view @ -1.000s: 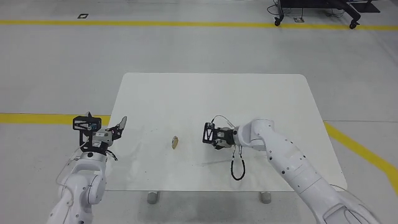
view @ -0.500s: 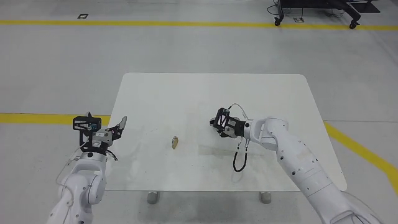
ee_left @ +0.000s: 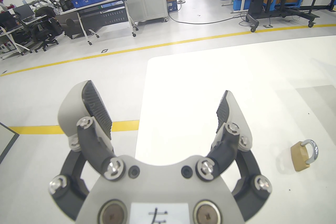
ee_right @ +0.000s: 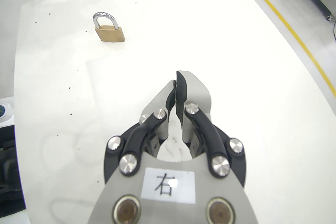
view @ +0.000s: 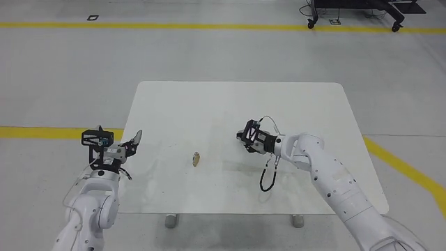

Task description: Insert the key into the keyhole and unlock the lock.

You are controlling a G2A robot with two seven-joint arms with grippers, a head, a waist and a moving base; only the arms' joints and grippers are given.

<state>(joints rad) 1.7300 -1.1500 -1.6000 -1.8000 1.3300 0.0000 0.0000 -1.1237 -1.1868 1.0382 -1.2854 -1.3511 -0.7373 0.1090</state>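
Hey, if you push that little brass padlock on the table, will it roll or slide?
Probably slides: the padlock stands upright on the smooth table. Looks metal, so likely rigid and heavy for its size. The shiny loop may be slippery.

Lock (ee_right: 110, 34) brassy metal with shiny chrome-like shackle (ee_right: 96, 22); table (ee_right: 197, 25) smooth, matt white

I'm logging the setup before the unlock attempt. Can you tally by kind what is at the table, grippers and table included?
Padlock: 1
Grippers: 2 (left gripper open, right gripper shut)
Table: 1
Total: 4
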